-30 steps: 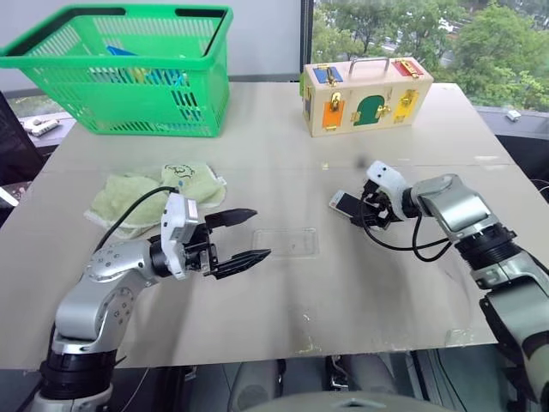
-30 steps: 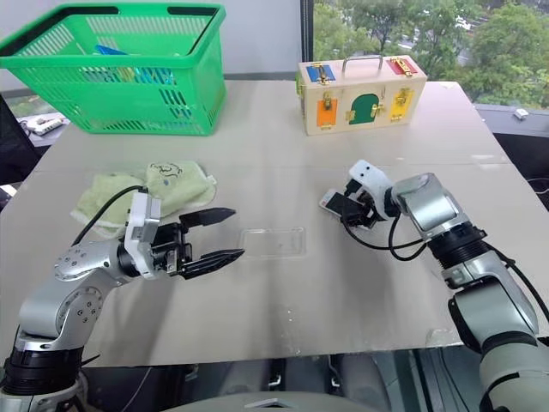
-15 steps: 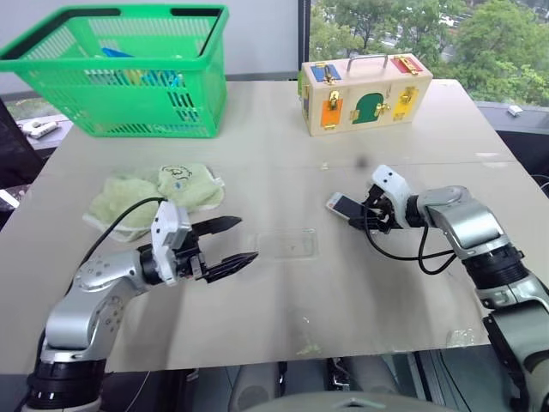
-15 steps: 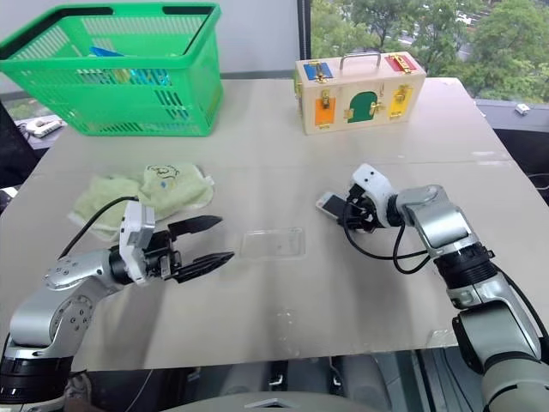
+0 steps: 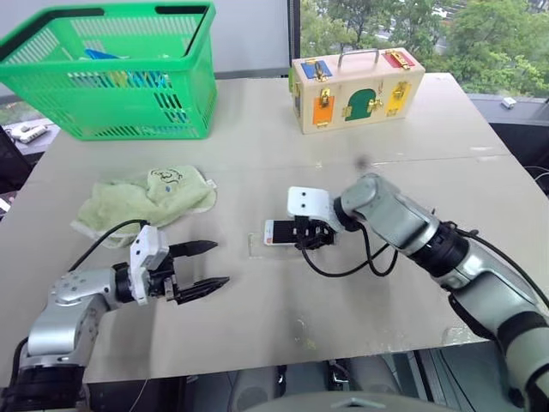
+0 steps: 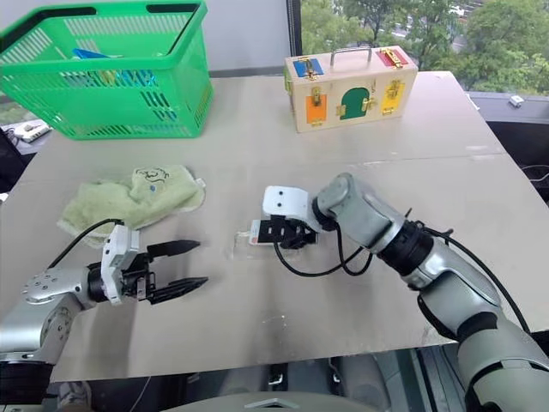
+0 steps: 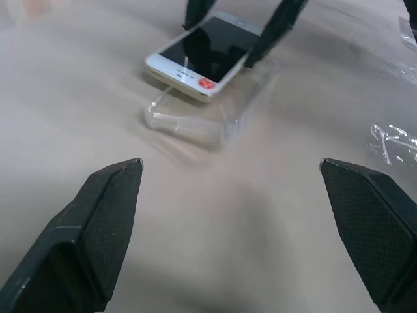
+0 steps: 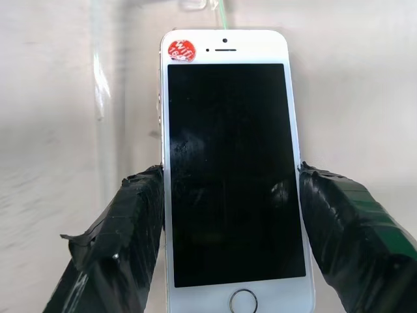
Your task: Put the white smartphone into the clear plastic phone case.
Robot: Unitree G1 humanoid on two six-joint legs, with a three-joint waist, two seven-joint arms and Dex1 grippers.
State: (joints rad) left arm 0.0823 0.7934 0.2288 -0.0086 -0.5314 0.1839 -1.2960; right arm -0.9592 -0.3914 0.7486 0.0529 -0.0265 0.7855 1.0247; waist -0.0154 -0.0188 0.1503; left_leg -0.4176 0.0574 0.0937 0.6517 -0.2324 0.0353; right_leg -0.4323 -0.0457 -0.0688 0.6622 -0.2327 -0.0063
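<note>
The white smartphone [image 8: 231,176], black screen up with a red sticker at one end, is gripped by its long sides in my right gripper [image 5: 307,233]. It hangs slightly tilted right over the clear plastic phone case [image 7: 208,124], which lies flat at mid-table. I cannot tell whether phone and case touch. The case's near rim [image 6: 243,246] sticks out from under the phone on the left. My left gripper [image 5: 220,263] is open and empty. It sits low over the table a short way left of the case, pointing toward it.
A green basket [image 5: 120,69] stands at the back left and a wooden latch box [image 5: 356,81] at the back centre. A pale green towel [image 5: 146,197] lies left of the case. A crinkled bit of clear film [image 7: 391,137] lies on the table.
My right gripper has carried the phone leftward from the table's right side to over the case. My left gripper has drawn back to the left and lower, away from the case.
</note>
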